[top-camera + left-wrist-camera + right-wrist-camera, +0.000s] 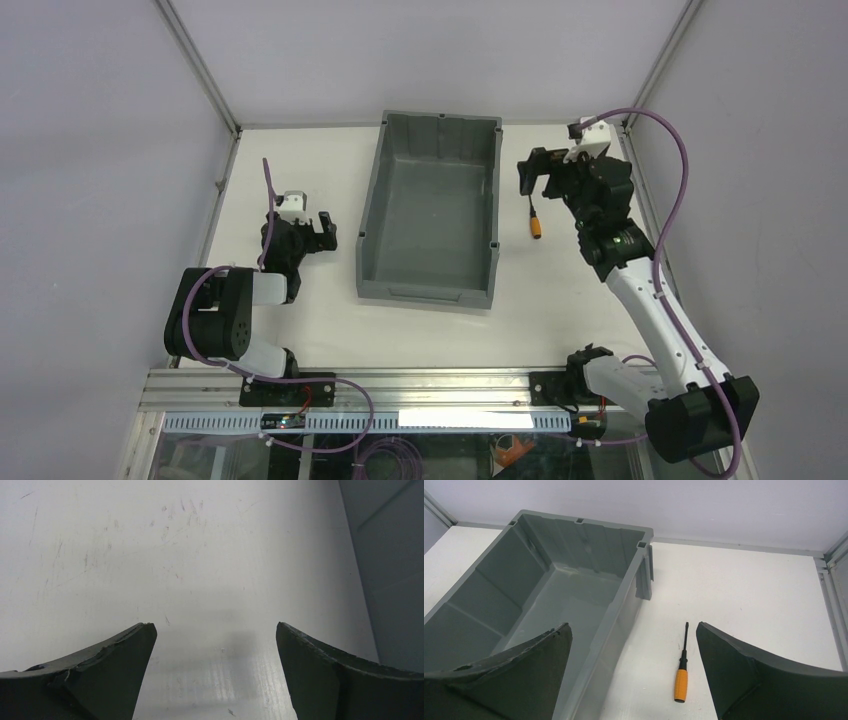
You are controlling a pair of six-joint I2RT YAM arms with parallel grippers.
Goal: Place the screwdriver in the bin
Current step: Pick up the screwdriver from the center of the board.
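Top external view: the bin (430,215) stands on the tabletop (420,335) at mid-field, long axis running from near to far, with nothing visible inside it. The screwdriver (534,218) lies flat on the tabletop outside the bin, just beside its right wall, orange handle toward the near edge and black shaft pointing to the far side. The right claw (533,182) is extended over the far end of the shaft, parted and gripping nothing. The left claw (327,230) sits to the left of the bin, near its left wall but apart from it, likewise parted and holding nothing. Left wrist view: both fingers (100,680) are spread wide, with only scuffed bare tabletop between them; a dark grey surface, taken to be the bin's outer wall, occupies the right edge of this view. Right wrist view: the claw's two fingers are set wide apart and are clear of all objects. The screwdriver lies on the tabletop in the gap between them, nearer the right finger, handle closest to the camera and tip directed away. It touches neither finger nor the bin. The bin fills the left half of this view, its right wall running alongside the screwdriver.
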